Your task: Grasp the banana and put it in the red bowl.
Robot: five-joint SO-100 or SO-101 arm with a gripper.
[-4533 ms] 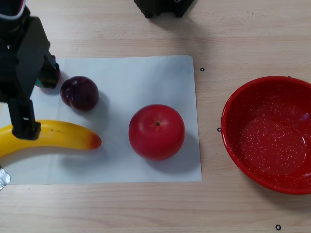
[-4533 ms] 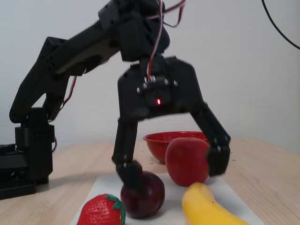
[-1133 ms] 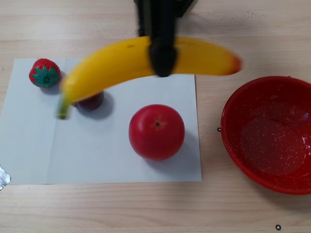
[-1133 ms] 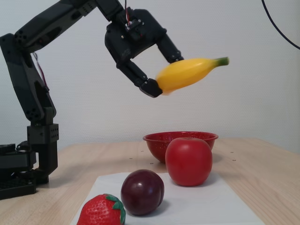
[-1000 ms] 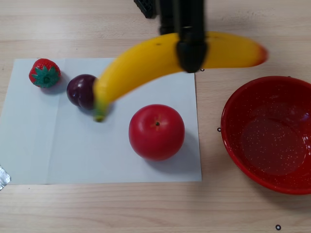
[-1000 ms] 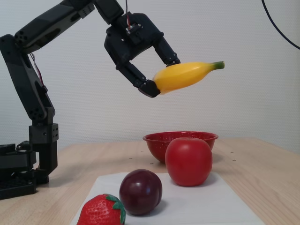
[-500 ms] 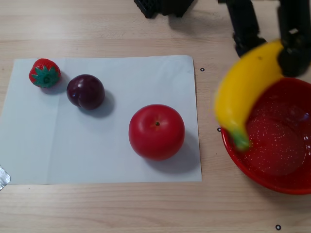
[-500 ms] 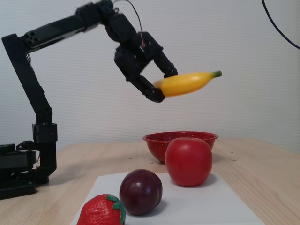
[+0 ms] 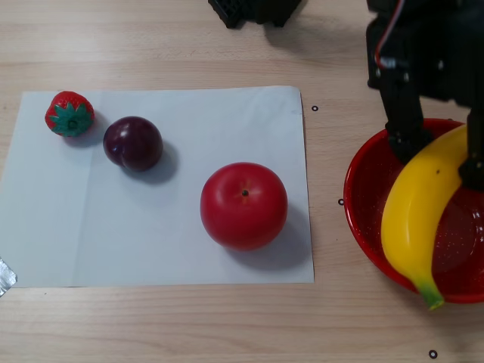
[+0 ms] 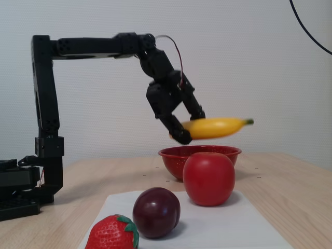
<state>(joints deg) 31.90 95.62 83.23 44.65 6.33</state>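
The black two-finger jaws pinch the long curved glossy yellow toy banana [image 9: 420,216] near its upper end, one finger on each side of it; in the other view the jaws meet at about [image 9: 442,162], and in the fixed view at about [image 10: 191,126]. The banana hangs in the air above the large round glossy red bowl [image 9: 370,227] with fine white speckles inside. In the fixed view the banana [image 10: 215,127] lies nearly level, clear of the bowl's rim [image 10: 171,153], with a gap between them. In the other view its greenish stem end reaches past the bowl's near rim, towards the near edge of the light wooden surface [image 9: 151,325].

The bowl stands on the bare wood by the right edge of the surface in the other view, just beside a white sheet of paper [image 9: 60,242] that covers the left and middle. On the sheet rest a round glossy red apple [image 9: 243,205] near its right edge, a dark purple plum [image 9: 133,143] further left, and a red strawberry with a green top [image 9: 69,114] near the sheet's far left corner. All three lie apart from one another. In the fixed view the apple [image 10: 208,178] stands in front of the bowl, hiding part of it
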